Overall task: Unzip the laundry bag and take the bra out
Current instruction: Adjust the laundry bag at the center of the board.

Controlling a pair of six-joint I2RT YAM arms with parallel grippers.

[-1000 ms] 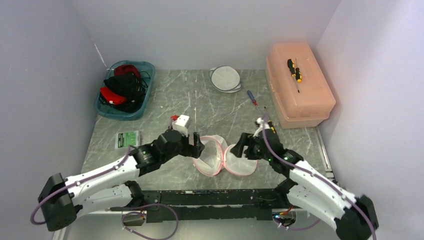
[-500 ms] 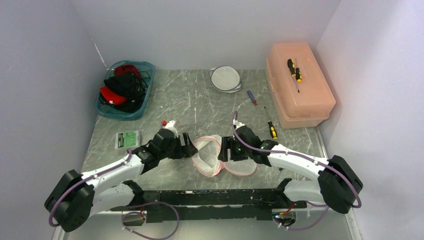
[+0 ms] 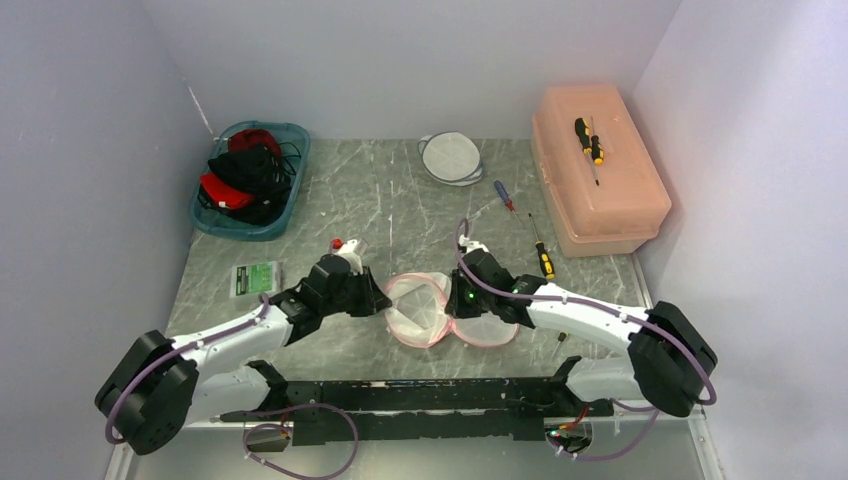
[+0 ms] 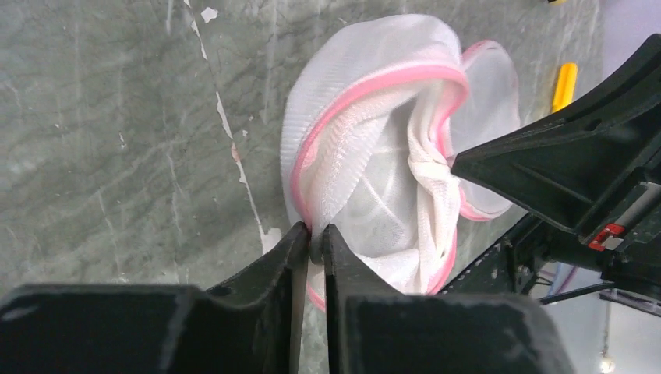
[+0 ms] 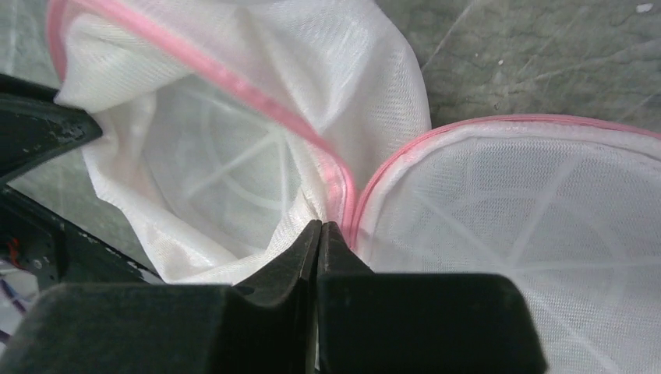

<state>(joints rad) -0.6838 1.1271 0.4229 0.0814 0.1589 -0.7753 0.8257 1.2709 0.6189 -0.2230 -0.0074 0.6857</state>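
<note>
The laundry bag [image 3: 420, 310], white mesh with pink trim, lies open in two round halves near the table's front edge. My left gripper [image 3: 385, 305] is shut on the pink rim of the left half [image 4: 374, 156]; its tips [image 4: 314, 238] pinch the edge. My right gripper [image 3: 452, 305] is shut on the mesh where the two halves meet [image 5: 320, 227], beside the pink seam. The right half [image 5: 507, 210] lies flat. White cloth bunches inside the left half; I cannot make out the bra.
A teal basket [image 3: 250, 180] of black and red items stands back left. A peach box [image 3: 598, 170] with two screwdrivers on top stands back right. A round white pouch [image 3: 452, 157], three screwdrivers [image 3: 503, 194] [image 3: 541, 258] and a green packet [image 3: 253, 279] lie on the table.
Both arms have dropped low and closed in on the bag. Both grippers went from open to shut, the left on the rim, the right at the seam between the halves.
</note>
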